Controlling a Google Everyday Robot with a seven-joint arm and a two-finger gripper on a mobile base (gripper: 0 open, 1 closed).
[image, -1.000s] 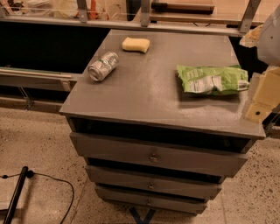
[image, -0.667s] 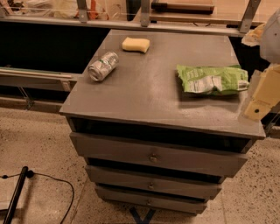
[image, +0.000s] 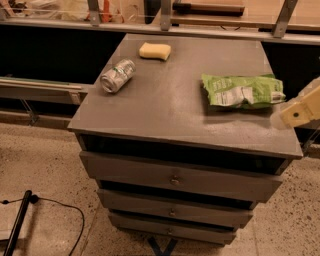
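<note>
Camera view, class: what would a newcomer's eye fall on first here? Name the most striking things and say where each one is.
The crinkled green snack bag stands out first, lying on top of the grey drawer cabinet near its right edge. The cream-coloured gripper hangs just beside it at the picture's right edge. Farther left a silver drink can lies on its side, with a pale yellow sponge behind it.

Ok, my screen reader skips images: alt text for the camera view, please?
The robot's gripper hangs at the right edge of a grey drawer cabinet, nearest a green chip bag; a tipped can and yellow sponge lie farther left.
</note>
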